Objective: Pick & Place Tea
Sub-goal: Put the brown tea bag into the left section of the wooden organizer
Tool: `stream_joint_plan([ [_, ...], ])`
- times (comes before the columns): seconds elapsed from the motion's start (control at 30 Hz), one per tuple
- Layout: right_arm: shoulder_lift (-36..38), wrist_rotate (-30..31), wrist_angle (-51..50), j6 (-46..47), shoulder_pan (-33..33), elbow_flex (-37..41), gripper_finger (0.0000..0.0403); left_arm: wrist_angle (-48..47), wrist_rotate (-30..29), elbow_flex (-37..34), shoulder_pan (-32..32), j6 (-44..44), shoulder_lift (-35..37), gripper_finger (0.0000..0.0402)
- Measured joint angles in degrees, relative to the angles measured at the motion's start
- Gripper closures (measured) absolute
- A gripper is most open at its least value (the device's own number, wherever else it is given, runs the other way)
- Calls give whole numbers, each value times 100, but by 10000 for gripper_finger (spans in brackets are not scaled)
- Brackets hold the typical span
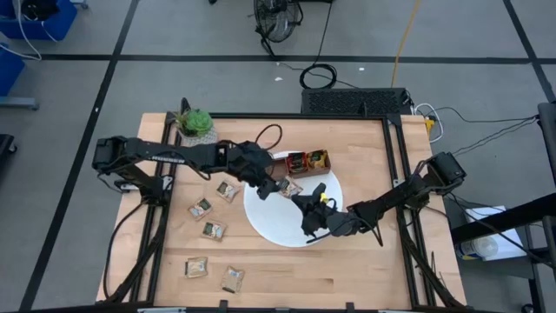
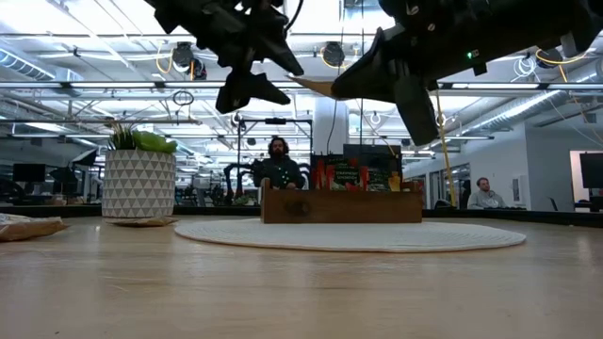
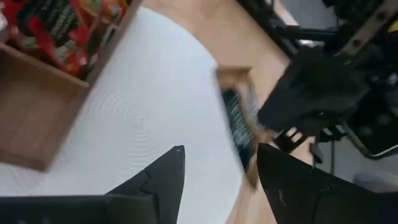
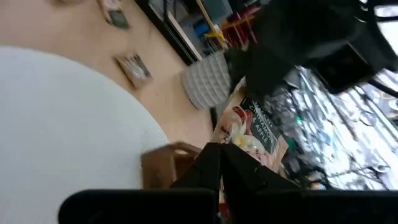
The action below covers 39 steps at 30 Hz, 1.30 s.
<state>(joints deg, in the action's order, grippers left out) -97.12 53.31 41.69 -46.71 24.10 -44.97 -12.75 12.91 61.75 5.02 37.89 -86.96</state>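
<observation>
**Mia:** Who has the tea bag (image 4: 252, 127) now?

**Ben:** The right gripper (image 4: 219, 163). Its fingers are pressed together on one edge of the bag, up in the air over the white plate (image 1: 269, 222). The bag sticks out past its fingertips, toward the other arm.

**Mia:** And the left gripper (image 3: 219, 169)?

**Ben:** Its fingers are spread apart with nothing between them. The bag (image 3: 239, 124) is just past its fingertips. I think it is a pass from one arm to the other, so the bag can go into the wooden tray (image 1: 304, 162).

**Mia:** What else is near?

**Ben:** More tea bags (image 1: 213, 229) lie on the table, well away from both sets of fingers. A plant pot (image 1: 195, 124) stands at the back.

**Mia:** Is anything in the way?

**Ben:** The two grippers are very close. They could bump, I guess.
</observation>
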Motion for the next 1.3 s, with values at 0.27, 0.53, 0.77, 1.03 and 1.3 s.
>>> stream_joint_plan([
  [0.27,0,-546,176,83,-101,0,403,582,8,-1,-6,277,0,199],
  [0.53,0,-548,347,-51,-229,0,403,484,8,-1,-22,314,-2,199],
  [0.77,0,-562,401,-58,-229,0,403,478,-69,-1,-22,222,-2,211],
  [1.03,0,-712,396,-62,-229,0,403,479,-93,-1,-20,-82,-2,384],
  [1.3,14,-237,150,915,-217,-8,395,-203,-556,-4,-33,-1041,207,398],
])
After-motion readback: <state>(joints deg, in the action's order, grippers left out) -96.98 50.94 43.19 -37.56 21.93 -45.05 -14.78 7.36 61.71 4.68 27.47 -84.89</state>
